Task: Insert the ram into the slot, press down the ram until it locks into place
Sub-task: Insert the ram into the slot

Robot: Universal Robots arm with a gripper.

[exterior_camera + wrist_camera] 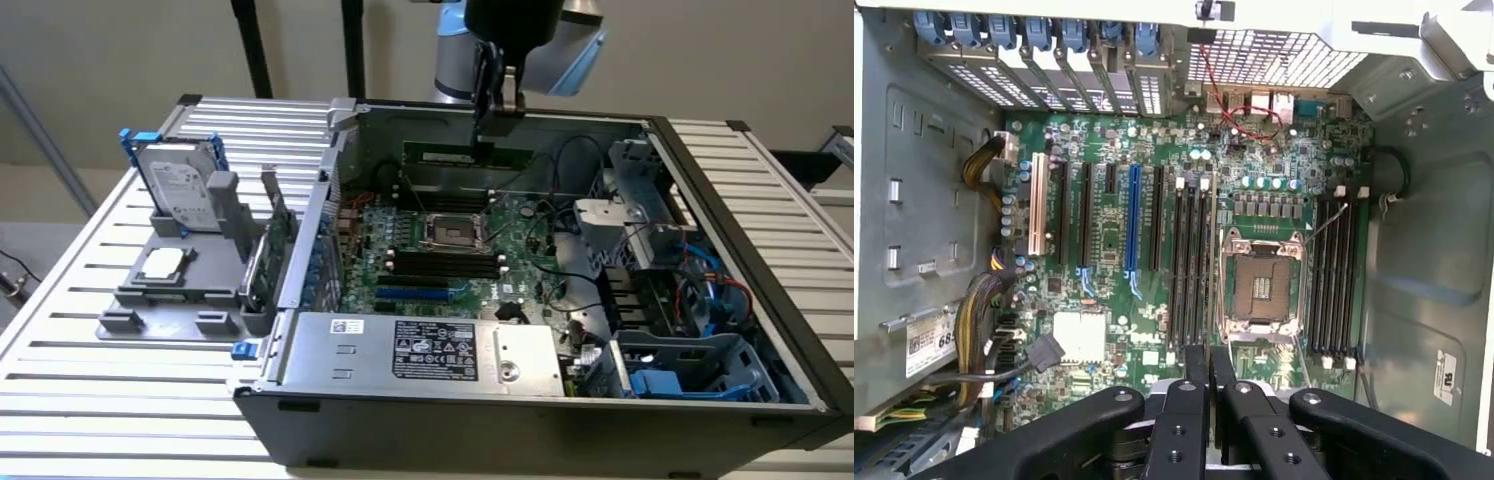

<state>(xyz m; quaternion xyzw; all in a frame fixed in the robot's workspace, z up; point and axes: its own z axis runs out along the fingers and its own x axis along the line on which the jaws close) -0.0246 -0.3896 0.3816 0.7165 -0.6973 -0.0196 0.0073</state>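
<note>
Up above the motherboard (523, 222), the claw (491, 135) is closed tight on the ram (454, 154). The ram is not in the slot (1191, 265) yet. Putting it in and pressing it down are both left.

A robotics lab: an opened computer case (534, 425) on a slatted metal table (107, 400) beneath a robot arm (577, 45).

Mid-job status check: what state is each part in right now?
gripper: shut on the ram, above the computer case.
ram: held clear of every slot.
memory slots: empty.
computer case: on its side, panel off.
hard drive: standing upright outside the computer case.
</note>
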